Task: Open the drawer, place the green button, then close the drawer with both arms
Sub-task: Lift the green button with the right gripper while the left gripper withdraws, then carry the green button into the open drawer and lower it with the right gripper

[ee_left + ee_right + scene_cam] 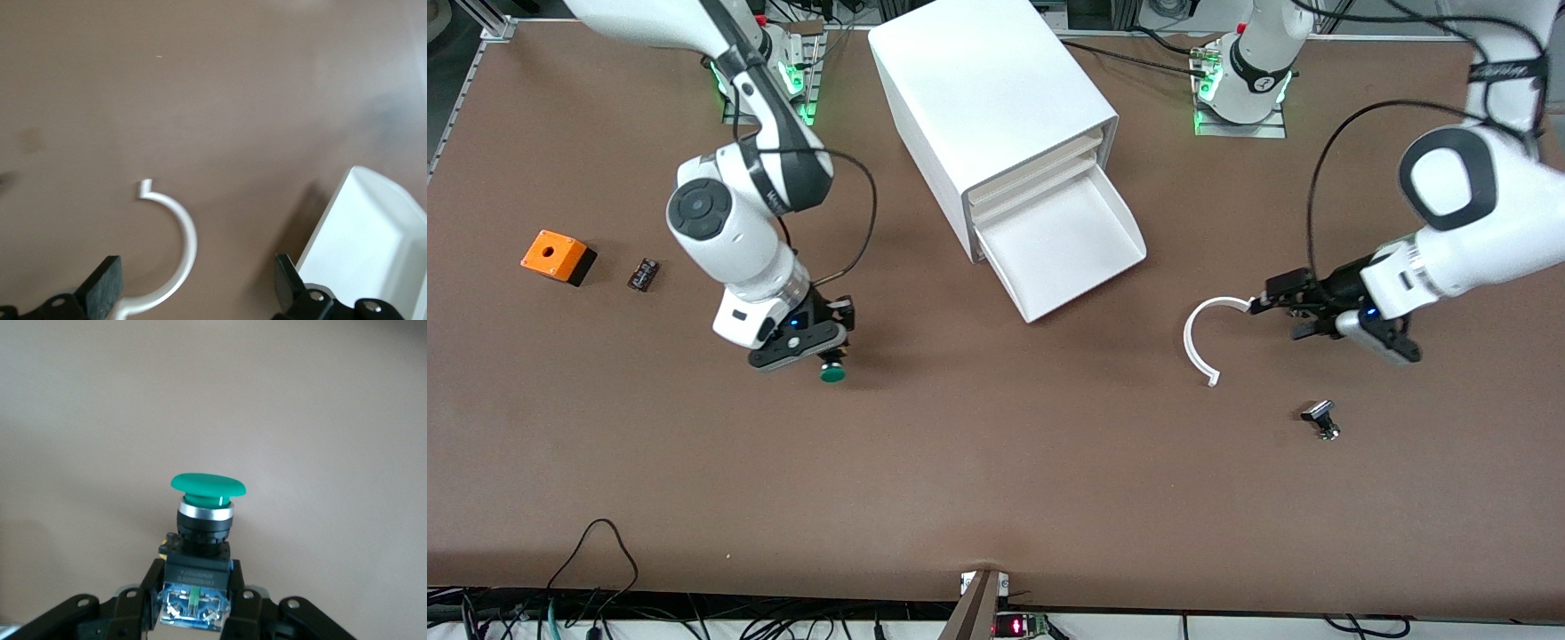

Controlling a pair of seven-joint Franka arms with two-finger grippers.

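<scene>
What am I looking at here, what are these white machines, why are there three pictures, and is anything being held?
These are two robot arms at a brown table, each ending in a two-finger gripper. The big picture looks down from across the table; the two others come from cameras on the arms' wrists.

The right gripper is shut on a green-capped button, seen close up in its wrist view. The left gripper is open over the table, holding nothing, with a white curved hook in front of it.

In the middle stands a white cabinet with its lowest drawer pulled open. Also on the table: an orange box, a small dark part beside it, and a small metal part toward the left arm's end.
</scene>
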